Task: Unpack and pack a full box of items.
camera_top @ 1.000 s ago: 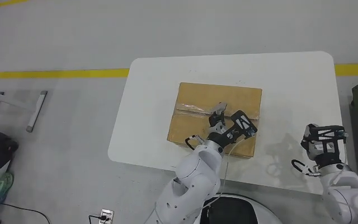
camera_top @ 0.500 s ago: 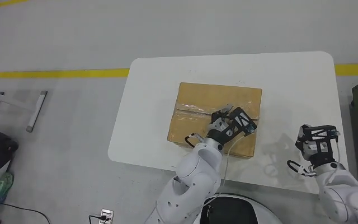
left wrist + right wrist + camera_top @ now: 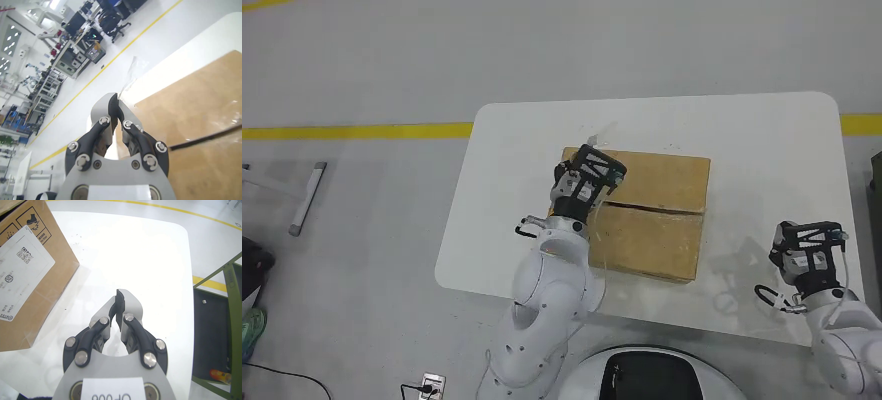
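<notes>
A brown cardboard box lies in the middle of the white table. Its top seam shows as a dark slit between the flaps. My left gripper is over the box's left end, shut on a strip of clear tape that stands up from its tips. In the left wrist view the tape rises from the shut gripper beside the box top. My right gripper hangs over bare table to the right of the box, shut with nothing in it.
The box's side carries a white shipping label. A green-framed cart stands off the table's right edge, with an orange thing low inside it. A yellow floor line runs behind the table.
My left gripper has travelled from the right part of the seam to the box's left end, pulling the tape off with it. The seam now shows dark. The right arm has barely shifted.
</notes>
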Controlling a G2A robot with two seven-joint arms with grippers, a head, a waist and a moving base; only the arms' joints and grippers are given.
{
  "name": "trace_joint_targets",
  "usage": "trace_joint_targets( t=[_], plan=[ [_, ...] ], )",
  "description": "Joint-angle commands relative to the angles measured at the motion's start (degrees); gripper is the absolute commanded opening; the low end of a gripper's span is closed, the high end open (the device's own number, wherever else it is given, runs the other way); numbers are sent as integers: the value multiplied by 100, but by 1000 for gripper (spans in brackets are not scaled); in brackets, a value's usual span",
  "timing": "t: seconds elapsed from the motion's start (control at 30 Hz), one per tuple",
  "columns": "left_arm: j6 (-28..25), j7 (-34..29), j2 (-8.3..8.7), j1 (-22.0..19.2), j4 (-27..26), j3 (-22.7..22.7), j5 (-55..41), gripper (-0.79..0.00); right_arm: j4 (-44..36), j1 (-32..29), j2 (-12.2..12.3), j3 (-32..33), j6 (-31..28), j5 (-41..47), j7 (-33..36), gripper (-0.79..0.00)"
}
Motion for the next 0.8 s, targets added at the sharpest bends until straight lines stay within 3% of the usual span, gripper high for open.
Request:
trace_joint_targets(
  t=[0.0, 0.27, 0.67, 0.73, 0.77],
  plan=[
    [83, 4, 21, -22, -79, -321, 10, -785, -4, 13, -1, -1, -22, -12, 13, -785],
    [283, -47, 95, 36, -206, -1223, 148, -785, -19, 105, -5, -85, -115, -146, 82, -785],
    [648, -41, 152, 356, -109, -1904, 211, -785, -40, 165, -18, -191, -170, -287, 156, -785],
    [697, -6, 156, 388, -43, -1950, 196, -496, -45, 164, -20, -209, -177, -314, 161, -785],
    [747, -18, 157, 403, -7, -1987, 197, -99, -53, 160, -22, -218, -177, -322, 161, -785]
  ],
)
